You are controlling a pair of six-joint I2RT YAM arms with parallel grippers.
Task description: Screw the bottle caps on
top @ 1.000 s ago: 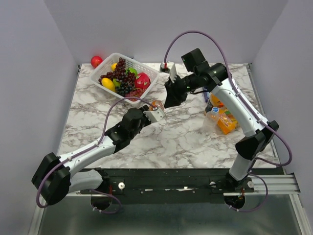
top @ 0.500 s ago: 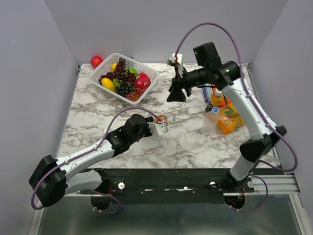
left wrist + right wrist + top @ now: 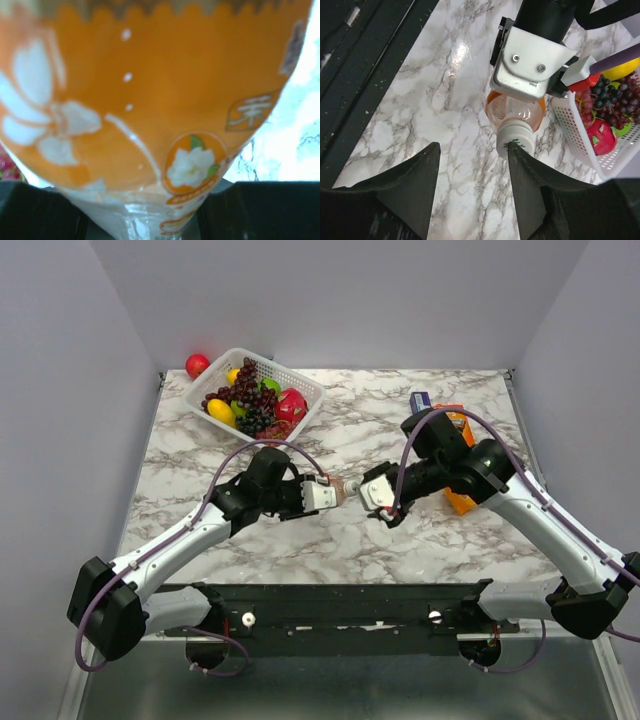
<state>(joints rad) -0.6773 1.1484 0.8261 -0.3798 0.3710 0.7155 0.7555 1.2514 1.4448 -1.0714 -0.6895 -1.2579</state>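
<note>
My left gripper point(image 3: 322, 495) is shut on an orange-label bottle point(image 3: 338, 487) and holds it on its side above the table's middle, neck pointing right. The label fills the left wrist view point(image 3: 150, 90), with my left gripper point(image 3: 150, 220) clamped around its clear lower part. In the right wrist view the bottle point(image 3: 515, 112) has a white cap point(image 3: 516, 141) on its neck. My right gripper point(image 3: 472, 147) is open, and its right finger point(image 3: 530, 180) is next to the cap. In the top view it point(image 3: 373, 493) faces the neck. The other bottles and caps are hidden.
A white basket point(image 3: 305, 415) of toy fruit stands at the back left, also in the right wrist view point(image 3: 580, 130), with a red ball point(image 3: 197, 364) behind it. Orange packaging point(image 3: 460, 502) and a blue item point(image 3: 420, 400) lie at the right, partly behind my right arm.
My right arm has swung down from the back of the table to face the bottle's neck. My left arm has carried the bottle a little right and forward.
</note>
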